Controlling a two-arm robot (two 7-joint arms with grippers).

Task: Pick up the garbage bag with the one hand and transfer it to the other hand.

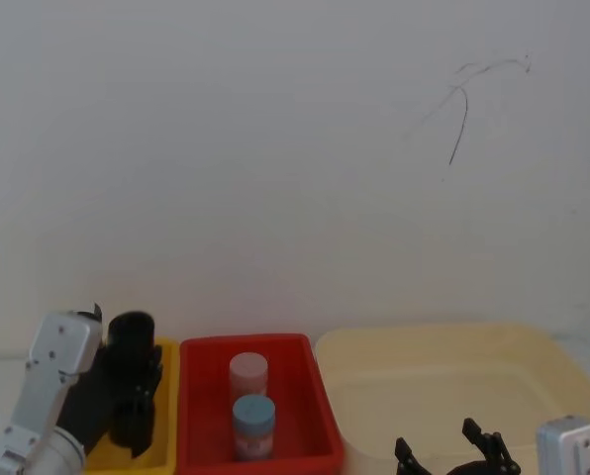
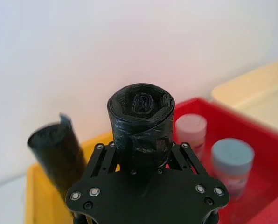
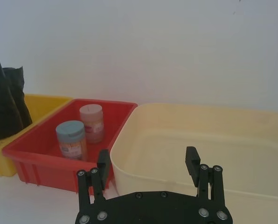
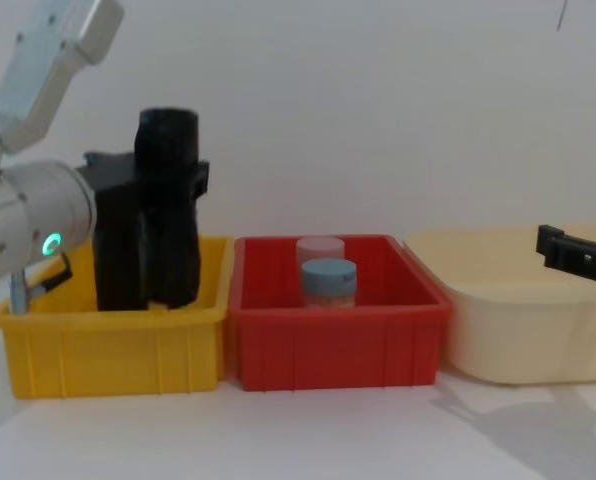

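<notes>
The garbage bag point(image 2: 141, 122), a thick glossy black roll with a rounded top, stands upright in the yellow bin point(image 4: 108, 350). My left gripper point(image 2: 141, 154) is shut on it, one finger pressed against each side. The chest view shows the garbage bag point(image 4: 168, 210) rising well above the bin rim, with the left gripper point(image 4: 170, 180) clamped near its upper part. Seen from the head, the garbage bag point(image 1: 132, 368) is at the lower left. My right gripper point(image 3: 147, 158) hangs open over the near edge of the cream tub point(image 3: 176, 109), holding nothing, and the right gripper point(image 1: 453, 450) is low in the head view.
A slimmer black roll point(image 2: 55, 149) with a notched top stands beside the bag in the yellow bin. The red bin point(image 4: 338, 340) in the middle holds a pink-lidded jar point(image 4: 320, 250) and a blue-lidded jar point(image 4: 328, 282). The cream tub point(image 4: 498, 330) is on the right, with a white wall behind.
</notes>
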